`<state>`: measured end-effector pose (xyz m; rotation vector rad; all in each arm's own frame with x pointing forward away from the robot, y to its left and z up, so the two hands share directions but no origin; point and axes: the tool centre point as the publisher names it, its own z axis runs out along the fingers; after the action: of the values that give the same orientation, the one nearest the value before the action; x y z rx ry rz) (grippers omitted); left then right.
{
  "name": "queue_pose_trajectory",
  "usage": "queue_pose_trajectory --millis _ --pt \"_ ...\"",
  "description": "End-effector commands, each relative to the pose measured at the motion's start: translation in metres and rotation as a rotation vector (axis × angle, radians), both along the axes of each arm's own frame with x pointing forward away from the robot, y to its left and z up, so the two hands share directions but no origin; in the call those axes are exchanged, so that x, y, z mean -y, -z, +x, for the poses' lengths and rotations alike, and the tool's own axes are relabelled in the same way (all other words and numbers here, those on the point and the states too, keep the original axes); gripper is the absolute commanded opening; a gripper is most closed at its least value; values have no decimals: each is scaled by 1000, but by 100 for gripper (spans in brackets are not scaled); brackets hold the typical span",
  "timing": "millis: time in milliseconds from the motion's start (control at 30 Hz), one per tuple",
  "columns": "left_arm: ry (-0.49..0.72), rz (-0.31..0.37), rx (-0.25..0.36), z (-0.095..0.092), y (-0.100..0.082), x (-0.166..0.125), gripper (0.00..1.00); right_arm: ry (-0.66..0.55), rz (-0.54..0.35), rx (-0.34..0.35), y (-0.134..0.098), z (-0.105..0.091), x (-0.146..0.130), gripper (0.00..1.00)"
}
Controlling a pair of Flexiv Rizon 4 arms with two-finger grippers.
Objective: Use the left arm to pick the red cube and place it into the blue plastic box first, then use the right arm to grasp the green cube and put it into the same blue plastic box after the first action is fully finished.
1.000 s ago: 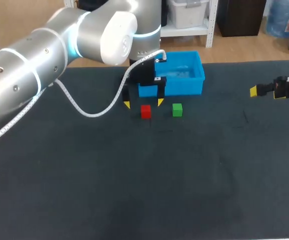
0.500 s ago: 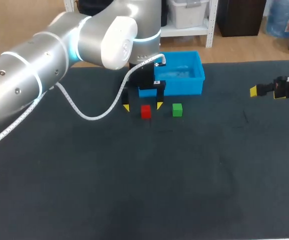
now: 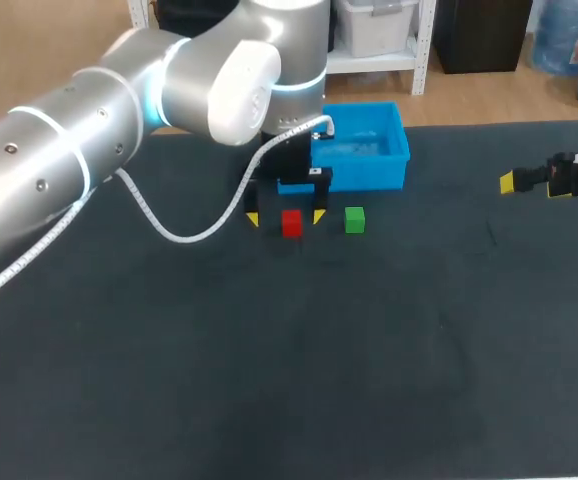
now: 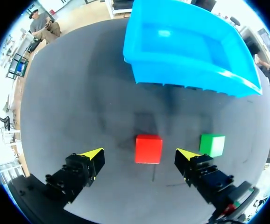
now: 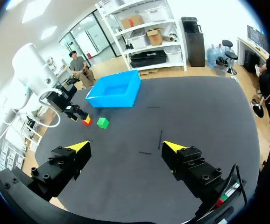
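1. Dark matting covers the table (image 3: pixel 369 380), and both cubes and the box rest on it.
2. The left arm (image 3: pixel 119 140) comes in from the left and reaches to the front of the blue plastic box (image 3: pixel 369 175).
3. That box sits at the table's far side, just behind the two cubes.
4. The left gripper (image 4: pixel 139 154) is spread wide, one yellow tip on each side of the red cube (image 4: pixel 148 149), with a gap on both sides; it grips nothing.
5. The right gripper (image 5: pixel 125 146) is over the table's right side, its fingers parted and empty, well apart from the cubes.
6. The green cube (image 4: pixel 212 144) lies on the mat just outside one finger of the left gripper.
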<state>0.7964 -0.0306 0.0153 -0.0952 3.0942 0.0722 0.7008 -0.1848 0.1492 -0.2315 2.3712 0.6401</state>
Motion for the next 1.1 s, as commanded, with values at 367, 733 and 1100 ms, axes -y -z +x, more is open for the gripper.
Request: queue_pose_trajectory --millis 367,733,1100 --pt "6 29 -2 2 9 0 100 0 -1 0 0 0 0 100" --pt "5 35 -14 1 17 -1 100 0 -1 0 0 0 0 100" --pt "-6 32 -14 6 18 -1 100 0 -1 0 0 0 0 100"
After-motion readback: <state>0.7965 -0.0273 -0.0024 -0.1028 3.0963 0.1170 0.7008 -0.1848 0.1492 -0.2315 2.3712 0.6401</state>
